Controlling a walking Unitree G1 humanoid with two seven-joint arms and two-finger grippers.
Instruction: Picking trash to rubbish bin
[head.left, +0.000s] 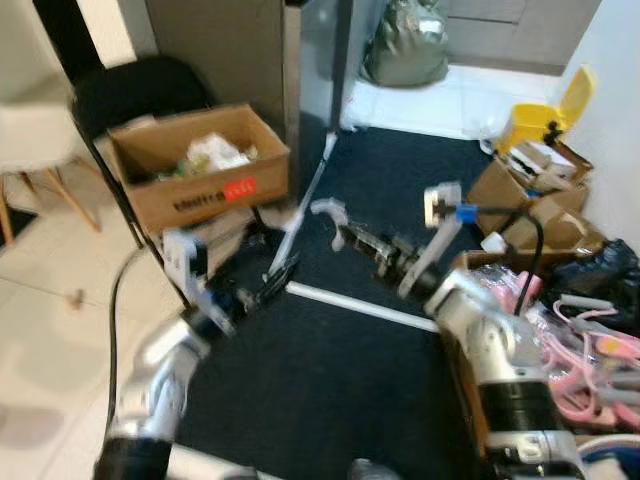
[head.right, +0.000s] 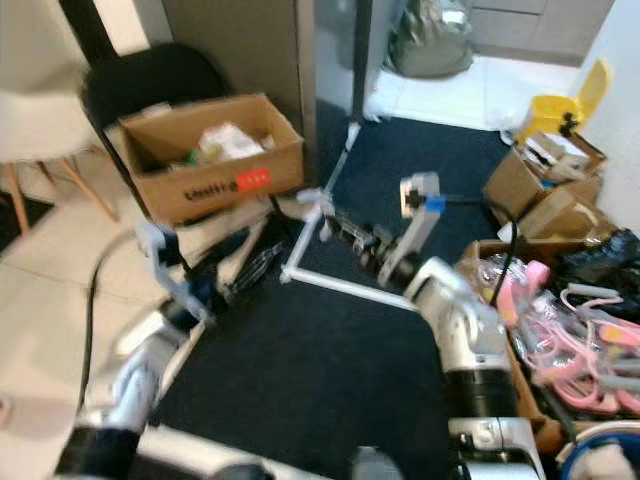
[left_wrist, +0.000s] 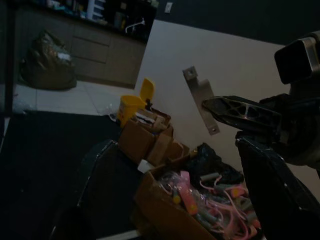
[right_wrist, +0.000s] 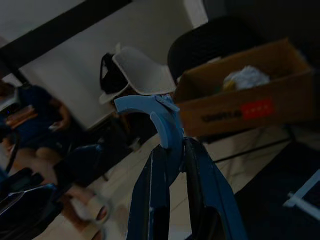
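Two arms reach over a dark mat (head.left: 330, 380) in the head views. Right gripper (head.left: 345, 228) holds a pale curved scrap (head.left: 328, 210) above the mat, right of the cardboard box (head.left: 200, 165) holding crumpled trash (on the black chair (head.left: 140, 85)). Left gripper (head.left: 265, 285) hovers low below the box.

Left wrist view: fingers (left_wrist: 250, 112) spread apart, empty; yellow bin (left_wrist: 135, 105) by the wall.

Right wrist view: fingers (right_wrist: 200, 185) clamped on the scrap (right_wrist: 155, 112); seated person (right_wrist: 35, 125) behind.
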